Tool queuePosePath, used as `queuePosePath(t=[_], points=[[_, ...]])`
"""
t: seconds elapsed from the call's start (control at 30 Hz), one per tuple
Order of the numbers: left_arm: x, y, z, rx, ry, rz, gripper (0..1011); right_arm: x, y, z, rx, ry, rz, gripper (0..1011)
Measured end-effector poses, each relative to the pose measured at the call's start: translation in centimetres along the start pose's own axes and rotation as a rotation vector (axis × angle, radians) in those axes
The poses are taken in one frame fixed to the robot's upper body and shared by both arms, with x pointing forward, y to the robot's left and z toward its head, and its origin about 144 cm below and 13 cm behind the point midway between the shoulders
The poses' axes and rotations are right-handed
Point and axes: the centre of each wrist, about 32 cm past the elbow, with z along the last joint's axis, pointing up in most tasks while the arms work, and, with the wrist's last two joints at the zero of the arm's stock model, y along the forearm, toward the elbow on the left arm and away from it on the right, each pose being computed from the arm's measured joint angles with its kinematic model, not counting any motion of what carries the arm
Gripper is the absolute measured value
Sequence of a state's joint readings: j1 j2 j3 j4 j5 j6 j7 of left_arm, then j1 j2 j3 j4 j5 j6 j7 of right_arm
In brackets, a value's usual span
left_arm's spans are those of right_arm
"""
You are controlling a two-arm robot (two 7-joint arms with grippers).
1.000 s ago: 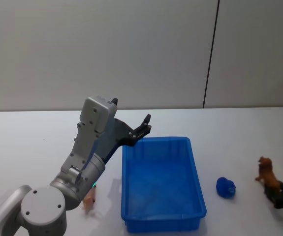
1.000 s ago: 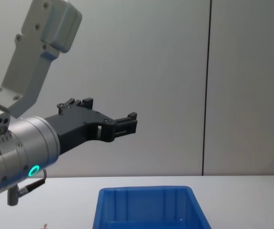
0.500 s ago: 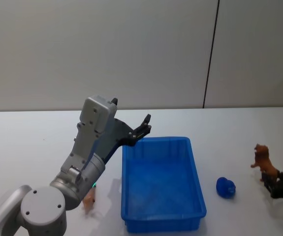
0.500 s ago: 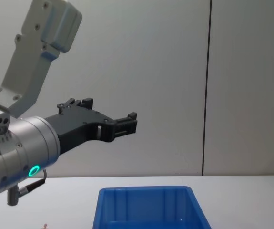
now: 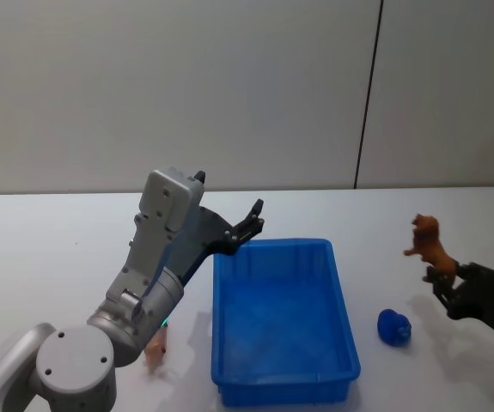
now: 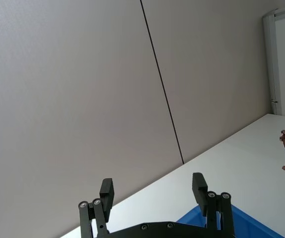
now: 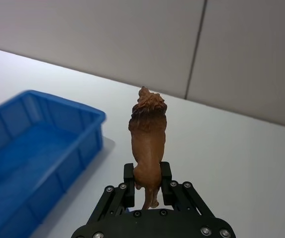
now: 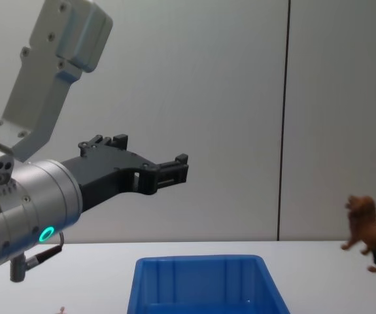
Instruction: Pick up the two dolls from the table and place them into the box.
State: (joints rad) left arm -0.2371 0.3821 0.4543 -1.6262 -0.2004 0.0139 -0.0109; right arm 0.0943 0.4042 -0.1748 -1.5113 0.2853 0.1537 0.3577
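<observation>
Table (image 5: 40, 249): white, wide.
Box (image 5: 272, 244): blue bin, mid-table.
Left gripper (image 5: 251, 221): fingers apart, raised over the bin's far left corner.
Right gripper (image 7: 146, 181): clamped on the lion's hind legs, right of the bin.
Lion doll (image 5: 425, 240): brown, held aloft.
Blue toy (image 5: 393, 327): on the table, just right of the bin.

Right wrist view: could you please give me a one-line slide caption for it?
Right gripper grips a brown toy lion above the white table, blue bin nearby.
</observation>
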Motion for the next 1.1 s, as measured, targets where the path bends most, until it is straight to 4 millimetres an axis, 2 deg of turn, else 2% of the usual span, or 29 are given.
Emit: queuePosePath(t=[0.4, 0.87, 1.0, 1.1], points=[[0.0, 0.0, 0.0, 0.000, 0.000, 0.000, 1001, -2.3, 1.0, 1.8, 0.062, -0.060, 0.162, 284], [0.0, 0.0, 0.0, 0.000, 0.000, 0.000, 1001, -5.5, 2.5, 2.4, 0.054, -0.123, 0.314, 287], [0.0, 0.0, 0.0, 0.000, 0.000, 0.000, 1001, -6.1, 2.8, 2.4, 0.045, -0.134, 0.326, 384], [0.0, 0.0, 0.0, 0.000, 0.000, 0.000, 1001, -6.3, 3.0, 2.3, 0.039, -0.141, 0.329, 510]])
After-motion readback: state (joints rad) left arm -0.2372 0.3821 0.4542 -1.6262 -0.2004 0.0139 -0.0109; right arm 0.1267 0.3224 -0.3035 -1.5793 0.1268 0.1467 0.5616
